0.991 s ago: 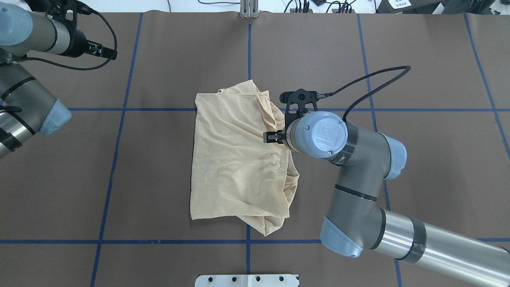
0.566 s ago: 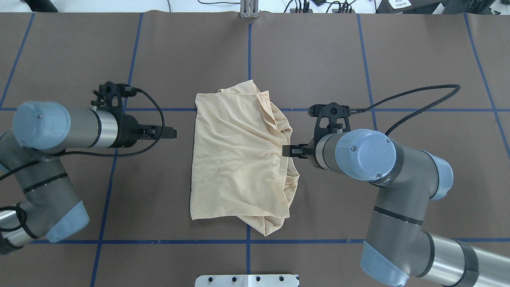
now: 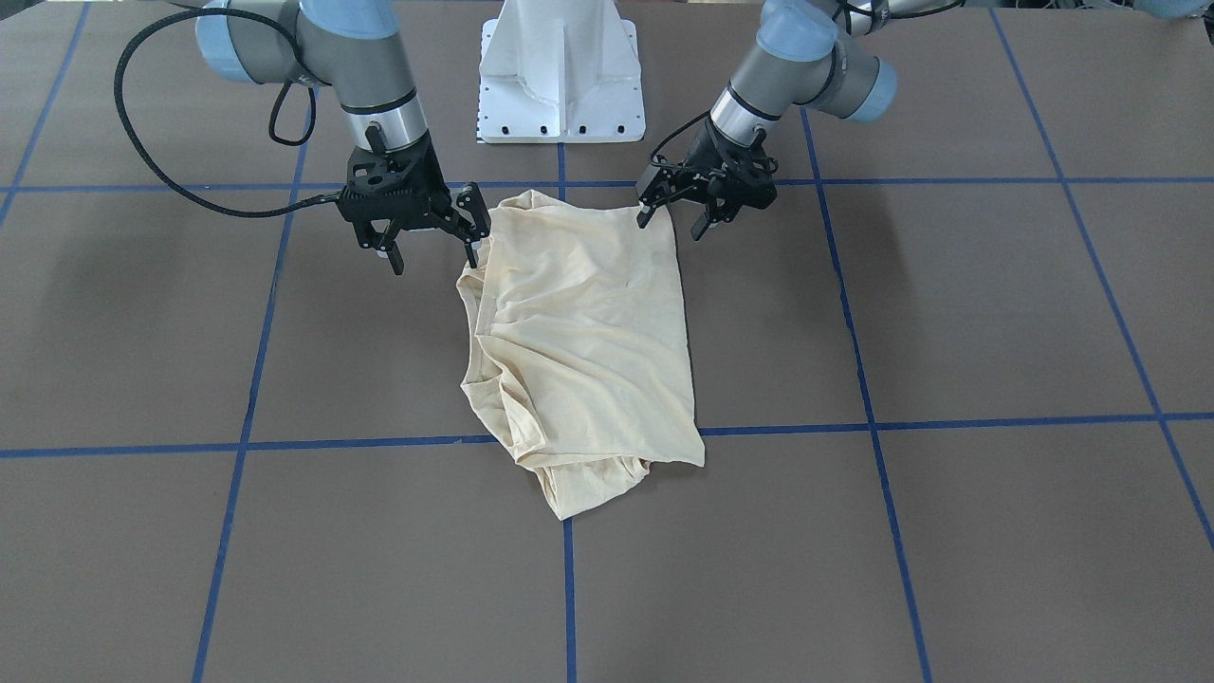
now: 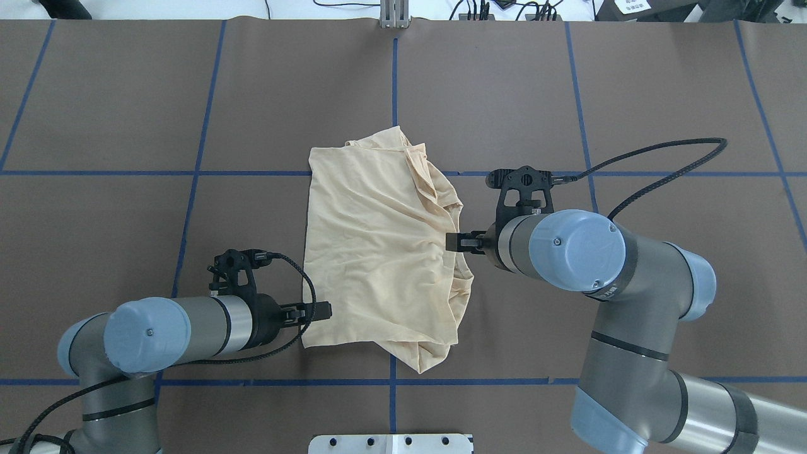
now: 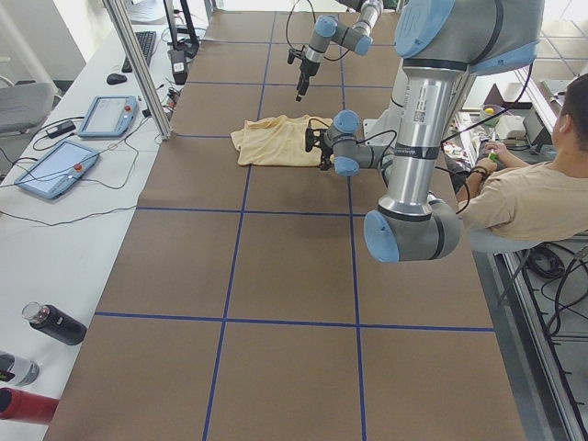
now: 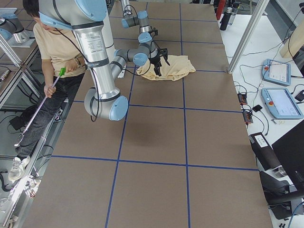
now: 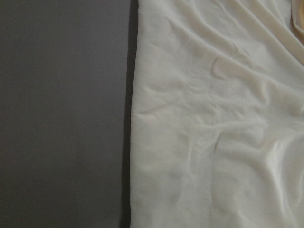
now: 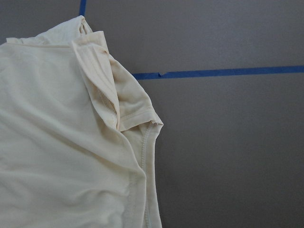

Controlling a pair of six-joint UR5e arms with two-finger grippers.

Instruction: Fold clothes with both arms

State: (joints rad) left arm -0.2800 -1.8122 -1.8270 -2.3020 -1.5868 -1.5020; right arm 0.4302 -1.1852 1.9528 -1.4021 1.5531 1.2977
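The cream-yellow T-shirt [image 4: 378, 252] lies loosely folded and rumpled at the middle of the brown table [image 4: 630, 94]; the left gripper [image 3: 672, 223] hovers at its near left corner, the right gripper [image 3: 432, 254] at its right edge, both spread wide, holding nothing

Nothing can be read. The right arm [image 4: 621, 328] carries tiny marks on a dark band, the left arm [image 5: 424, 101] on its grey tube, both illegible.
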